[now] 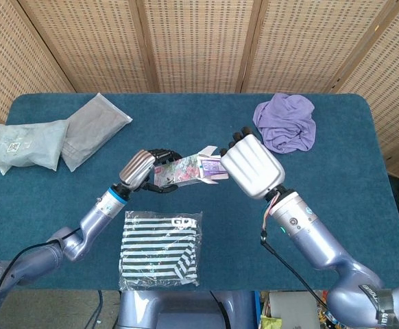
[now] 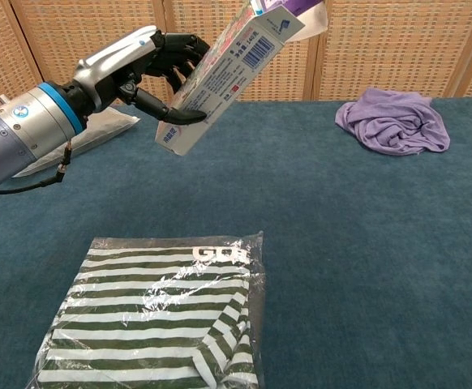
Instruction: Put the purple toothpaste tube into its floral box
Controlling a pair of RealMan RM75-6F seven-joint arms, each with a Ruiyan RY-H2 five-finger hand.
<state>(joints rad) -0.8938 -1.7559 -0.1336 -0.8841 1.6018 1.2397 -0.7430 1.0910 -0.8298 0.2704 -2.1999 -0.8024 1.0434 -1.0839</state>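
Observation:
My left hand [image 1: 140, 171] [image 2: 143, 66] grips the floral box [image 1: 179, 169] [image 2: 228, 71] in the air above the table, open end tilted up toward the right. A short end of the purple toothpaste tube [image 1: 214, 165] [image 2: 297, 6] sticks out of the box mouth between its white flaps. My right hand [image 1: 251, 164] holds the tube's far end right at the opening; its palm hides most of the tube. In the chest view the right hand is cut off by the top edge.
A striped garment in clear plastic [image 1: 160, 247] [image 2: 161, 314] lies near the front edge. A crumpled purple cloth [image 1: 286, 120] [image 2: 393, 120] sits at the back right. Two grey packages [image 1: 29, 144] [image 1: 92, 127] lie at the back left on the blue table [image 1: 336, 171].

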